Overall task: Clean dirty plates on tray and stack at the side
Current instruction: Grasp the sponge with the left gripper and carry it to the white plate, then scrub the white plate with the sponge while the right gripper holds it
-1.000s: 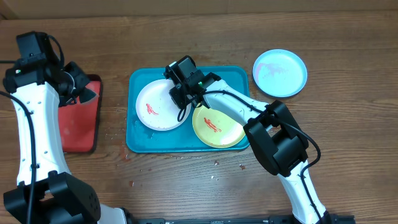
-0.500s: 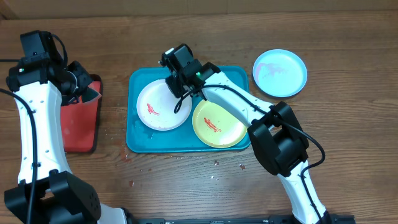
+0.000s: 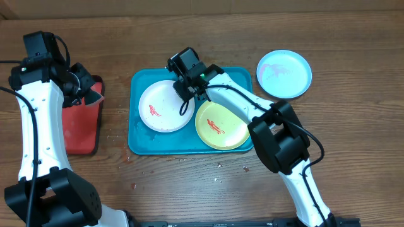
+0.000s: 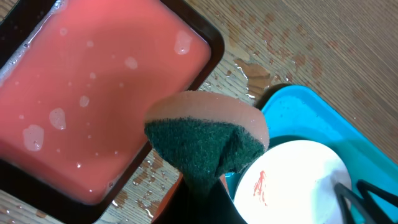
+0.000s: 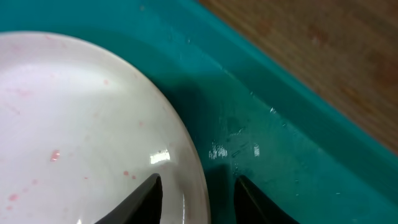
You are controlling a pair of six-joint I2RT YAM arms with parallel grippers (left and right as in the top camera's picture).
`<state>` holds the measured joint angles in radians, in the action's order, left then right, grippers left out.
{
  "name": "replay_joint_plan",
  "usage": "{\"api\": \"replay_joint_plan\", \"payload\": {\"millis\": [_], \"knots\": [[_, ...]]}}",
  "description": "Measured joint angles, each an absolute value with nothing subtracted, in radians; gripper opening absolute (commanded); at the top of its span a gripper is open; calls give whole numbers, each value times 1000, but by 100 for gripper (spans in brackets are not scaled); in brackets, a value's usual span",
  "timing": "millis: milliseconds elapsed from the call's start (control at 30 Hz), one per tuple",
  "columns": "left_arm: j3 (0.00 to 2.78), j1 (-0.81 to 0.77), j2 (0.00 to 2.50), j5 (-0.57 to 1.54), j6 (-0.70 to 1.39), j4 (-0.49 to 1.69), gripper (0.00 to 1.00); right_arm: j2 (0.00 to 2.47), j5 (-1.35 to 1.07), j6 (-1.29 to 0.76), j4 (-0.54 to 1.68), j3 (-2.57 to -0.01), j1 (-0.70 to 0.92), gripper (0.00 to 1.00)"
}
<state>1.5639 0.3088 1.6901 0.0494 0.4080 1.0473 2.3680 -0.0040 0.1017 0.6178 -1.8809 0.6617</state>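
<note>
The yellow-green plate lies in the near right corner of the teal tray, a red-orange smear at its middle. Just left of it the white plate fills the tray's left half, also smeared, the two rims touching or nearly so. At the white plate's far right edge, still inside the tray, the right gripper points down with its fingers apart, one over the plate and one over the tray floor, the rim between them. Left of the tray a black tray of pink soapy liquid stands on the desk. Over its far end the left gripper is clamped on a green-faced sponge. Beyond the tray's far right corner the light blue plate sits on the desk
</note>
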Motion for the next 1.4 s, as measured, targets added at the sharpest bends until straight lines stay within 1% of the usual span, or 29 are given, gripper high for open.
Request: {"api": "replay_joint_plan", "payload": {"millis": [67, 133, 267, 467, 500, 733, 833, 900, 1133, 1400], "knots": [[1564, 309, 1690, 49, 408, 1048, 4, 2383, -11, 100, 628, -1877, 662, 31], [1564, 309, 1690, 49, 408, 1048, 4, 2383, -19, 103, 632, -1876, 662, 22], [1564, 306, 1690, 49, 408, 1049, 4, 2383, -22, 72, 648, -1877, 662, 10], [1564, 291, 1690, 57, 408, 1053, 4, 2379, -30, 17, 690, -1884, 660, 8], [1564, 287, 1690, 64, 408, 1055, 4, 2379, -30, 3, 696, -1885, 661, 4], [1531, 220, 1690, 97, 408, 1040, 4, 2371, -56, -188, 748, -1888, 661, 4], [1480, 173, 1690, 103, 408, 994, 4, 2370, -64, -268, 769, -1890, 661, 4], [1419, 135, 1690, 106, 408, 924, 4, 2370, -70, -317, 781, -1892, 662, 4], [1246, 27, 1691, 114, 411, 703, 4, 2368, -83, -400, 799, -1892, 662, 4], [1185, -68, 1750, 117, 439, 538, 4, 2368, -90, -434, 798, -1892, 662, 4]]}}
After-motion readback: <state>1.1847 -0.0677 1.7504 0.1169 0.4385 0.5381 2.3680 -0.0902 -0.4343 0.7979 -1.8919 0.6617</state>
